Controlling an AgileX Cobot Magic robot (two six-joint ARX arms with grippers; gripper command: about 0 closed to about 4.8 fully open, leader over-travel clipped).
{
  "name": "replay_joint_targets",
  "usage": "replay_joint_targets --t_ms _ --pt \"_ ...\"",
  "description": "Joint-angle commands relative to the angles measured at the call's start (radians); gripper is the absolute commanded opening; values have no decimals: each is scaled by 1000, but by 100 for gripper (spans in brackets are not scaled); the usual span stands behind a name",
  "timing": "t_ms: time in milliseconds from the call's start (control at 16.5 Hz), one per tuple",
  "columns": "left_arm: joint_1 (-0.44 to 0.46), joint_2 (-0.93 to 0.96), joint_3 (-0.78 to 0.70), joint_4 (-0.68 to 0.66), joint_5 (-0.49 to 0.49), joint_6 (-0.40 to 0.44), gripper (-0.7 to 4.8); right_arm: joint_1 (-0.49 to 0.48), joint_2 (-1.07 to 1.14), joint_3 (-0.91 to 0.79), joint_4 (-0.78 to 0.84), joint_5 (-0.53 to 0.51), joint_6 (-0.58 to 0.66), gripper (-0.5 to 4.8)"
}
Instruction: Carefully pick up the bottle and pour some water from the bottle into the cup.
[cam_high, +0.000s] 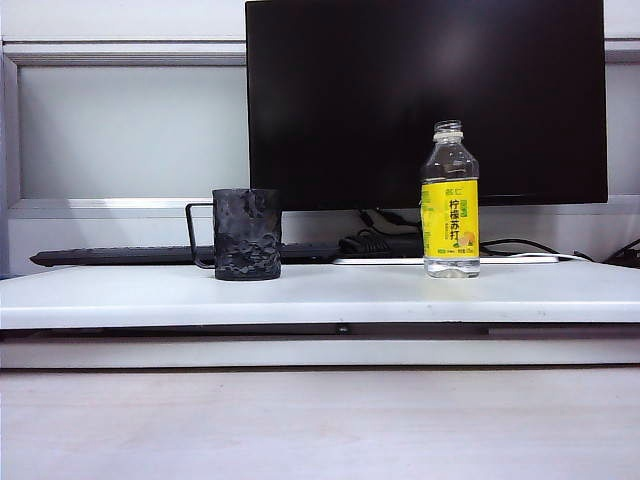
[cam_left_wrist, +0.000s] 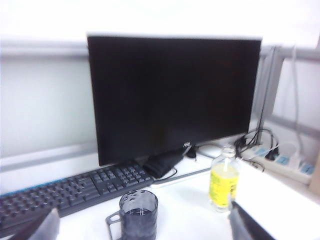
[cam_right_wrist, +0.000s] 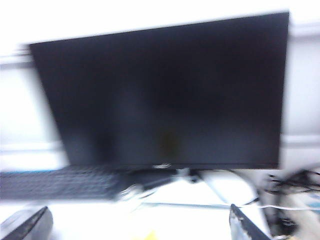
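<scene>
The bottle (cam_high: 450, 200), uncapped and upright, stands on the white table (cam_high: 320, 295), well apart from the cup (cam_high: 246, 234) on its left (handle turned away from the bottle). Its yellow label carries Chinese characters. Behind both are a dark monitor (cam_high: 425, 100), a black keyboard (cam_left_wrist: 75, 187) and tangled cables (cam_high: 375, 240). The left gripper (cam_left_wrist: 142, 227) and right gripper (cam_right_wrist: 140, 227) hang back from the table, fingers spread wide, holding nothing; the right wrist view is blurred.
</scene>
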Motion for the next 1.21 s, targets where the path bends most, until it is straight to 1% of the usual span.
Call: replay_joint_targets --t_ms 61,121,182,243,364,425,486,546,607,668,728,910,971,1032,1092,1153,1214 --pt "0 -143 3 -185 -3 4 479 0 -213 2 -275 -131 -6 479" --pt "1 -179 3 -258 -3 4 479 0 -273 -11 -372 -135 -5 479" --pt "1 -189 0 -301 -3 3 479 0 -311 -39 -406 -136 -1 479" --pt "1 -189 -10 -329 -11 4 479 0 -341 -84 -403 -153 10 479" --pt "1 -188 -76 -296 -54 4 479 0 -364 -224 -291 -162 10 479" --pt "1 -188 -119 -259 -73 4 479 0 -361 -299 -192 -162 10 479" --pt "1 -185 -185 -189 -129 4 479 0 -350 -400 -33 -161 9 479" --pt "1 -185 -226 -146 -157 3 479 0 -338 -478 91 -144 8 479" --pt "1 -184 -273 -98 -174 4 479 0 -322 -549 200 -131 6 479" --pt "1 -184 -325 -56 -216 3 479 0 -302 -618 287 -124 5 479" --pt "1 -184 -355 -39 -219 3 479 0 -293 -653 310 -124 5 479" --pt "1 -184 -407 -34 -220 3 479 0 -286 -705 298 -126 5 479" --pt "1 -184 -416 -35 -220 3 401 0 -286 -712 291 -127 5 479" --pt "1 -184 -424 -36 -220 3 248 0 -286 -716 279 -127 5 411" --pt "1 -185 -431 -34 -220 3 110 0 -286 -718 266 -127 5 304" --pt "1 -185 -433 -37 -220 3 38 0 -286 -718 248 -128 5 139" --pt "1 -185 -434 -38 -220 3 34 0 -286 -718 235 -128 5 32"
